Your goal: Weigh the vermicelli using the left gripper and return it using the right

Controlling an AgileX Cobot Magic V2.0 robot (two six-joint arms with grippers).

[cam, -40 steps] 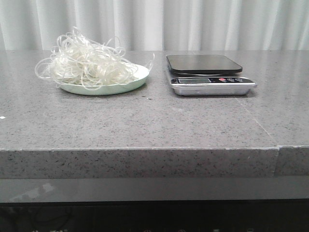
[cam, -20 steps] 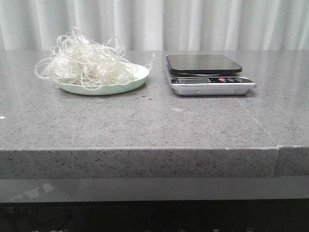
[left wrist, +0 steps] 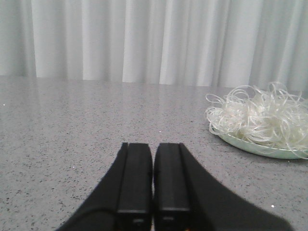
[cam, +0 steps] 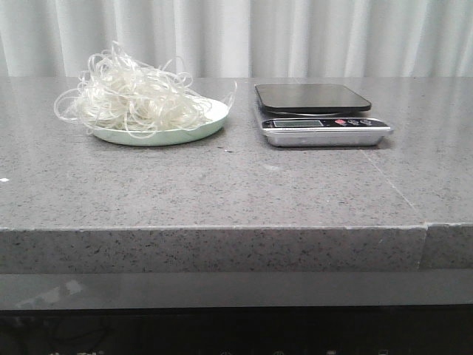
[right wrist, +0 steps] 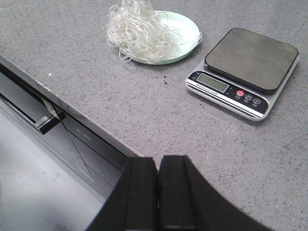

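Vermicelli (cam: pixel 129 100), a loose tangle of thin whitish strands, sits heaped on a shallow pale green plate (cam: pixel 211 122) to the left of a digital kitchen scale (cam: pixel 319 115), with stray loops spilling over the plate's left rim and the scale's dark platform bare. Plate and scale rest apart on a grey speckled stone countertop (cam: pixel 222 185), with pleated white curtains (cam: pixel 295 37) behind the scale. The left gripper (left wrist: pixel 153 180) is low over the counter, well away from the plate, its black fingers pressed together and holding nothing; the right gripper (right wrist: pixel 158 192), near the counter's front edge and well short of the scale, is likewise clenched and empty.
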